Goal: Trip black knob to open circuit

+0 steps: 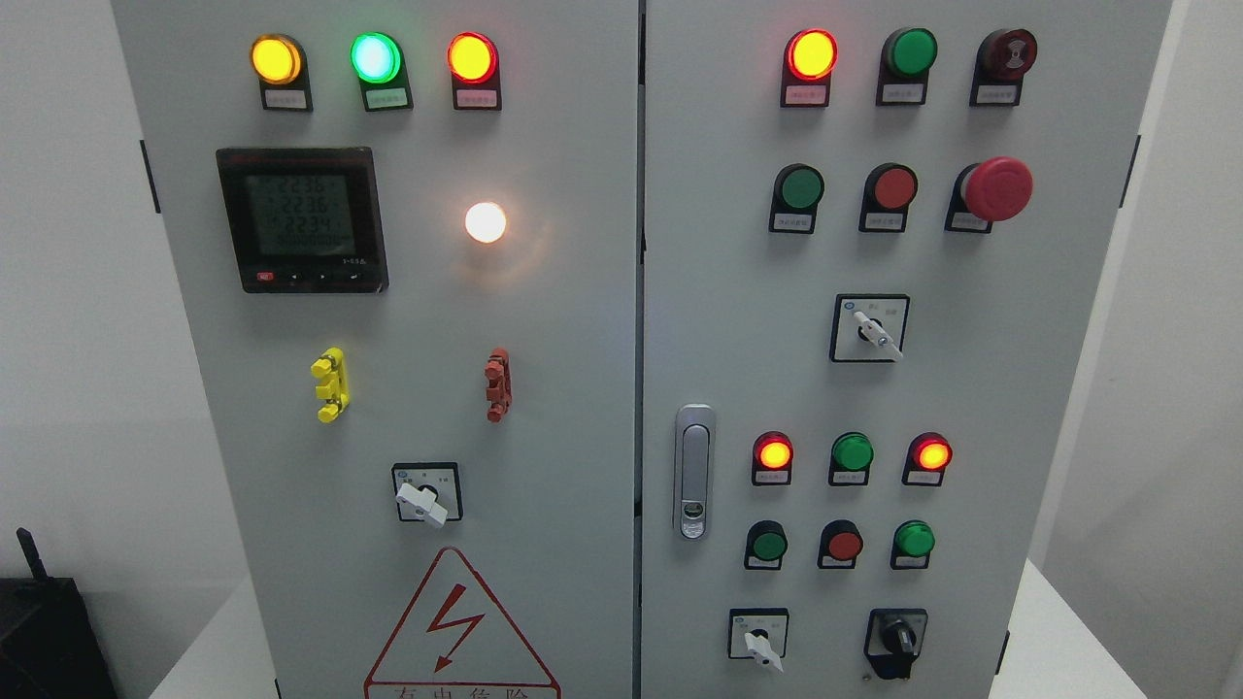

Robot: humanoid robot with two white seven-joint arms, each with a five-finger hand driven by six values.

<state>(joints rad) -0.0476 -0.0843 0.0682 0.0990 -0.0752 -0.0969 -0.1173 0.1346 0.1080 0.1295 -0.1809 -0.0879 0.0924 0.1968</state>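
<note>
Grey steel fills my view: a two-door control cabinet. Over on the left door, the digital meter glows beside a white lamp, with a white selector switch lower down. Across to the right door, and there at the bottom right sits the black knob, untouched. Neither of my hands shows, so I cannot tell how my fingers stand.

Plain white walls on both sides; a white worktop below; a dark box at lower left.
</note>
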